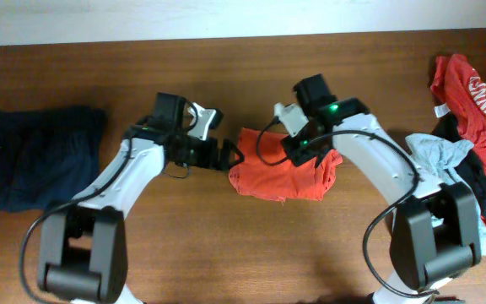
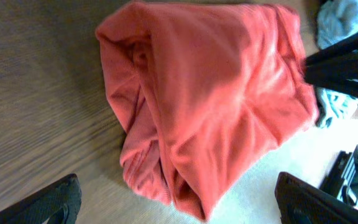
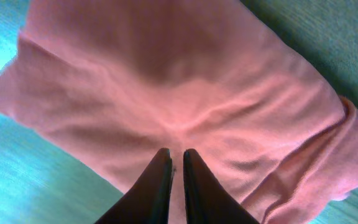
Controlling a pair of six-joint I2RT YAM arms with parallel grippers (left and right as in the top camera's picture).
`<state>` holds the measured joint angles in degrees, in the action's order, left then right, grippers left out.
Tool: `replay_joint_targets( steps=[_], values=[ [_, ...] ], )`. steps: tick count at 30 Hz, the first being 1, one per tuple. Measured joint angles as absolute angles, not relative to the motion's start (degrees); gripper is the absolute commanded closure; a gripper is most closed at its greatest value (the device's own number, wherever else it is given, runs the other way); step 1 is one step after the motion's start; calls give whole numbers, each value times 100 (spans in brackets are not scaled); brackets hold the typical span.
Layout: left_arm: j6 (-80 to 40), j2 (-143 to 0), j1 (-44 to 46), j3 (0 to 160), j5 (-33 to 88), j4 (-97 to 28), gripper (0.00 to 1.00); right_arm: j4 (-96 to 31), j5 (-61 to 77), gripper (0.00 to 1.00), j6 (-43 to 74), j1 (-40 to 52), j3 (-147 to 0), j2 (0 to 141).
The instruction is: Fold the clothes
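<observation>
An orange-red T-shirt (image 1: 275, 176) lies folded into a compact bundle at the middle of the wooden table (image 1: 226, 245). It fills the left wrist view (image 2: 210, 93) and the right wrist view (image 3: 166, 81). My left gripper (image 1: 231, 156) stands wide open just left of the bundle. Its dark fingers (image 2: 55, 202) sit far apart at the frame corners, and the shirt's near corner lies between them untouched. My right gripper (image 3: 177, 154) hovers over the bundle's top, its fingers a narrow slit apart with fabric showing through the gap and nothing pinched.
A navy garment (image 1: 36, 156) lies flat at the far left. At the right edge is a pile with a red printed tee (image 1: 471, 93), a pale grey-blue piece (image 1: 435, 154) and a black one (image 1: 482, 184). The table's back edge meets a white wall.
</observation>
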<state>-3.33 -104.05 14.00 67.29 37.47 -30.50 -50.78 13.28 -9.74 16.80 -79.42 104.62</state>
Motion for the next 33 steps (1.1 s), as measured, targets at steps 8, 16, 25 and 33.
replay_joint_targets(
  steps=[8, 16, 25, 33],
  values=[
    [-582, -11391, 1450, 6729, 4379, -2429, 1, -5131, 2099, 84, -469, 1166, -7942, 10462],
    [-585, -11946, 1444, 6943, 5645, -2316, 3, -5166, 2252, 84, -427, 1166, -7942, 10462],
    [-652, -12114, 1562, 7015, 5918, -2265, 24, -5166, 2265, 84, -397, 1166, -7942, 10462],
    [-823, -12228, 1767, 7019, 5743, -1859, 62, -5166, 2265, 85, -360, 1166, -7942, 10462]
  ],
)
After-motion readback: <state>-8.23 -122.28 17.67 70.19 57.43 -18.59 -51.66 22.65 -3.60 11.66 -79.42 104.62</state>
